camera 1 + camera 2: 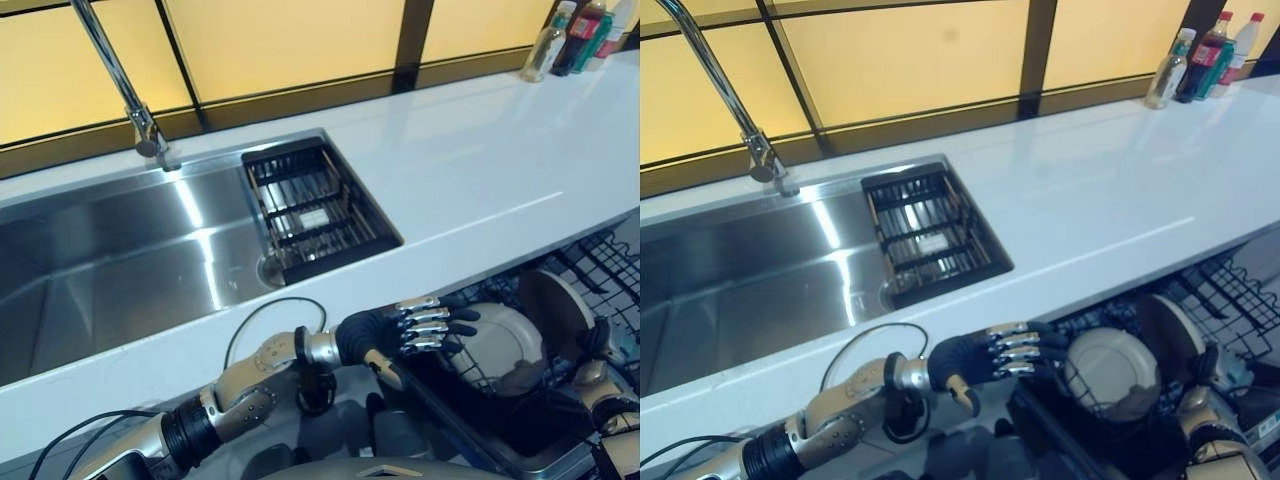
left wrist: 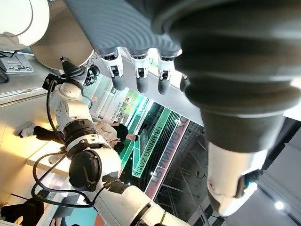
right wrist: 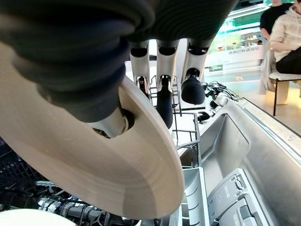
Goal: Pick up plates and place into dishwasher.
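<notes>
My right hand [image 3: 141, 61] is pinching a beige plate [image 3: 117, 160] between thumb and fingers, over the dishwasher rack [image 1: 600, 265] under the counter [image 1: 480, 170]; my left hand [image 1: 420, 328] is hovering nearby, fingers relaxed.

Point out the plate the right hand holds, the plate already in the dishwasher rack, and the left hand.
held plate [image 3: 94, 174]: right wrist view, its broad beige face.
racked plate [image 1: 1110, 372]: right eye view, centre of its face.
left hand [image 1: 425, 328]: left eye view, on the fingers.

steel sink [image 1: 110, 265] with faucet [image 1: 128, 95] | black drain rack [image 1: 310, 208] inside | bottles [image 1: 575, 35] on white counter [image 1: 480, 170] far corner
</notes>
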Motion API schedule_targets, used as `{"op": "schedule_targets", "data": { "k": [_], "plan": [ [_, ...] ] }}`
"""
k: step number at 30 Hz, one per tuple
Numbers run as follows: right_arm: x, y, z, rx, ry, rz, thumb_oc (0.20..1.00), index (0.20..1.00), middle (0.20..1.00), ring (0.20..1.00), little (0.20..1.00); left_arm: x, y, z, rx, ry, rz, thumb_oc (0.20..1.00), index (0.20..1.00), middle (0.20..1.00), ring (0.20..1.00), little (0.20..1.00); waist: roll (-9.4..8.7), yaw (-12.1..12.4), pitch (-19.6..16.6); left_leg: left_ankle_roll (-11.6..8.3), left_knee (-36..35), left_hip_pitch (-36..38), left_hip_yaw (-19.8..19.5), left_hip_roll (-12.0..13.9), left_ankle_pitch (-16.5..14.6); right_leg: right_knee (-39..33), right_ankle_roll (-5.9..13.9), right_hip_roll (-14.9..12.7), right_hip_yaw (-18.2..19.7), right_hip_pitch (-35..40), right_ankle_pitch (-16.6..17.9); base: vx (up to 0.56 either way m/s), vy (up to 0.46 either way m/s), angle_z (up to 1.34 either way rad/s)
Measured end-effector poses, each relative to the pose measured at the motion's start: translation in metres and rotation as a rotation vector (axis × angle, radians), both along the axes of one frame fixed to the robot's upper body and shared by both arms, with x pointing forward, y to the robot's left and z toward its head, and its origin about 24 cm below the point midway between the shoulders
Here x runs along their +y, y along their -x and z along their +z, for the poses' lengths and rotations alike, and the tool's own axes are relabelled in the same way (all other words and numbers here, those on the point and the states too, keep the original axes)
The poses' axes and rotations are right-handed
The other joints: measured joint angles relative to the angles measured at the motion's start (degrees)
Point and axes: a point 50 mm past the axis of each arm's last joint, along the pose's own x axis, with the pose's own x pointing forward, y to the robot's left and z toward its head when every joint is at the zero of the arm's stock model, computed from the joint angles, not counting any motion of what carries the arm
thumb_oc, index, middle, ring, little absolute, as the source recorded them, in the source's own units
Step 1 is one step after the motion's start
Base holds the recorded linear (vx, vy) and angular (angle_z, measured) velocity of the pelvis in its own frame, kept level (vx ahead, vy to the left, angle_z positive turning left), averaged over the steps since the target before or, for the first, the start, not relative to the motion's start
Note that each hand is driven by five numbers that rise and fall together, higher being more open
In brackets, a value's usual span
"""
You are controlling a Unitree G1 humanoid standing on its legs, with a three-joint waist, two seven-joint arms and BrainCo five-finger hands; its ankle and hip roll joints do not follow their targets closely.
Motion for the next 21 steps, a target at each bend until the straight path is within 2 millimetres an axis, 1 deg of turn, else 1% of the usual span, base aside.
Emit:
{"op": "schedule_targets", "data": {
  "k": [1, 2, 3, 4, 9, 14, 21],
  "plan": [
    [0.0, 0.001, 0.0, -0.001, -0.004, -0.008, 0.2, 0.2, 0.2, 0.2, 0.2, 0.0, 0.0, 0.0, 0.0, 0.0, -0.002, 1.0, 1.0, 1.0, 1.0, 1.0, 0.02, 0.0, 0.0, 0.0, 0.1, 0.0, -0.1, 0.0, 0.0, 0.0, -0.01, 0.0, -0.2, 0.1, 0.0, 0.01, -0.012, 0.06],
    [0.0, 0.001, 0.0, -0.001, -0.006, -0.015, 0.473, 0.473, 0.473, 0.473, 0.473, 0.0, 0.0, 0.0, -0.001, 0.001, -0.004, 1.0, 1.0, 1.0, 1.0, 1.0, 0.01, 0.0, 0.0, -0.01, 0.1, 0.0, -0.2, 0.0, 0.0, 0.0, -0.01, 0.0, -0.2, 0.2, 0.0, 0.01, -0.008, 0.04],
    [0.0, 0.001, -0.001, 0.0, -0.005, -0.018, 0.699, 0.699, 0.699, 0.699, 0.699, 0.0, 0.0, 0.0, -0.002, 0.001, -0.006, 1.0, 1.0, 1.0, 1.0, 1.0, 0.02, 0.0, 0.0, -0.01, 0.2, 0.0, -0.2, 0.0, 0.0, 0.0, -0.02, 0.0, -0.2, 0.2, 0.0, 0.0, 0.0, 0.0],
    [0.0, 0.001, -0.001, 0.0, -0.006, -0.019, 1.0, 1.0, 1.0, 1.0, 1.0, 0.0, 0.0, 0.0, -0.002, 0.001, -0.006, 1.0, 1.0, 1.0, 1.0, 1.0, 0.01, 0.0, 0.0, 0.0, 0.3, 0.1, -0.2, 0.0, 0.0, 0.0, -0.02, 0.0, -0.2, 0.4, 0.0, 0.0, 0.0, 0.0],
    [0.008, 0.007, -0.015, 0.029, -0.06, -0.071, 1.0, 1.0, 1.0, 1.0, 1.0, 0.0, 0.0, 0.0, 0.0, -0.001, -0.008, 1.0, 1.0, 1.0, 1.0, 1.0, 0.07, 0.0, -0.1, 0.02, 0.5, 0.3, -0.2, 0.0, 0.0, -0.1, 0.0, -0.1, -0.2, 0.7, 0.1, 0.0, 0.0, 0.0],
    [0.008, 0.009, -0.017, 0.038, -0.063, -0.081, 1.0, 1.0, 1.0, 1.0, 1.0, 0.0, 0.001, -0.001, 0.005, -0.007, -0.011, 1.0, 1.0, 1.0, 1.0, 1.0, -0.25, 0.0, -0.4, 0.02, 0.5, 0.4, -0.2, 0.0, 0.0, -0.1, 0.06, 0.0, -0.2, 0.8, 0.2, 0.0, 0.0, 0.0],
    [0.007, 0.014, -0.019, 0.047, -0.063, -0.1, 1.0, 1.0, 1.0, 1.0, 1.0, 0.0, 0.002, -0.003, 0.015, -0.016, -0.015, 1.0, 1.0, 1.0, 1.0, 1.0, -0.8, 0.0, -1.7, 0.05, 0.6, 0.4, -0.2, 0.0, 0.0, -0.2, 0.1, -0.1, -0.2, 0.9, 0.2, 0.0, 0.0, 0.0]
  ]
}}
